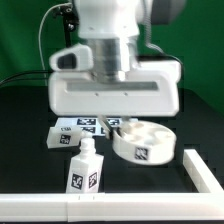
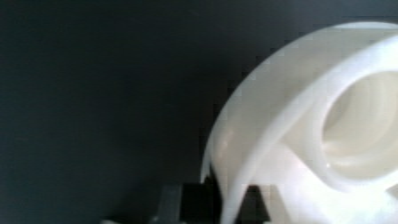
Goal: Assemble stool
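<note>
Nearest the exterior camera, the long white corner rail [image 1: 100,207] is seen running along the front of the dark table [image 1: 25,150] and turning back at the exterior view's right. Just behind it, one stool leg [image 1: 83,172] is stood upright with its tags facing forward, close beside the round seat [image 1: 140,143], which is held up off the table with its sockets up, toward the exterior view's right. A second leg [image 1: 62,134] is laid on its side farther back, at the exterior view's left. Beyond these, the arm's broad white hand is lowered over the seat's far side.

In the wrist view the gripper [image 2: 217,203] is shown straddling the seat's curved rim, with one dark finger [image 2: 169,203] outside it and the other inside. The rim is already squeezed, not only bracketed.

Several risks are judged to follow from this hold:
- The rim is thin, smooth and rounded, and only its edge is caught between the jaws, so the seat could be lost from the pinch if it is moved quickly.
- Because the disc is taken at one side rather than through its middle, it may be tipped downward on the far side now that it is raised, and its sockets would then be left misaligned.
- The upright leg, narrow at its foot and near the seat, could be toppled if the disc is swung or dragged toward it.
- The rail at the exterior view's right could be struck in the same way
</note>
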Robot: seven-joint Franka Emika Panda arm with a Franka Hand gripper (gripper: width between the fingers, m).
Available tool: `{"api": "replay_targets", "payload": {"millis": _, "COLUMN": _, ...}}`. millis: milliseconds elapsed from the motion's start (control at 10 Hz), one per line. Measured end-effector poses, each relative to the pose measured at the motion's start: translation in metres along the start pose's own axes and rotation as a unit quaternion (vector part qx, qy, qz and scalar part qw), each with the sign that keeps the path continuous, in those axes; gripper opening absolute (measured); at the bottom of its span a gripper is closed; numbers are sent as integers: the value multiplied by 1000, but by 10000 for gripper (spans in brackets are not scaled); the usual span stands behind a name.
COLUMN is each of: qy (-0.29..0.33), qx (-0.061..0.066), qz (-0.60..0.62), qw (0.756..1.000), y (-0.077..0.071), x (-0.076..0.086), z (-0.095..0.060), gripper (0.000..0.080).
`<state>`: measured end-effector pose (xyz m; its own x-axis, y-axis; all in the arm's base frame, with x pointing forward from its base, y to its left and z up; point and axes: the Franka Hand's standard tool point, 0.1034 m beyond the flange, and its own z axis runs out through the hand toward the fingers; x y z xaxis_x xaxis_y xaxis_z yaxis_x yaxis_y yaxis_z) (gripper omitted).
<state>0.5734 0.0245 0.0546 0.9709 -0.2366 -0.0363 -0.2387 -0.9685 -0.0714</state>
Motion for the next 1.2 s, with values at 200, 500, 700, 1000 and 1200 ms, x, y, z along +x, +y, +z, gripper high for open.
{"api": "replay_targets", "payload": {"millis": 200, "qy": 2, "qx": 5, "qz": 65, "qw": 998, "y": -22, "x": 9, "z": 10, "gripper": 23}}
{"api": "replay_targets", "payload": {"millis": 500, "qy": 1, "qx": 4, "qz": 44, "qw": 999, "y": -21, "x": 8, "z": 12, "gripper": 23}}
{"api": "replay_targets", "payload": {"millis": 700, "qy": -7, "qx": 2, "qz": 46, "qw": 999, "y": -20, "x": 11, "z": 28, "gripper": 23}}
{"api": "replay_targets", "payload": {"millis": 1000, "qy": -2, "qx": -1, "qz": 58, "qw": 998, "y": -21, "x": 17, "z": 39, "gripper": 23}}
{"api": "replay_targets", "payload": {"millis": 1200, "qy": 4, "qx": -7, "qz": 86, "qw": 996, "y": -21, "x": 18, "z": 42, "gripper": 23}}
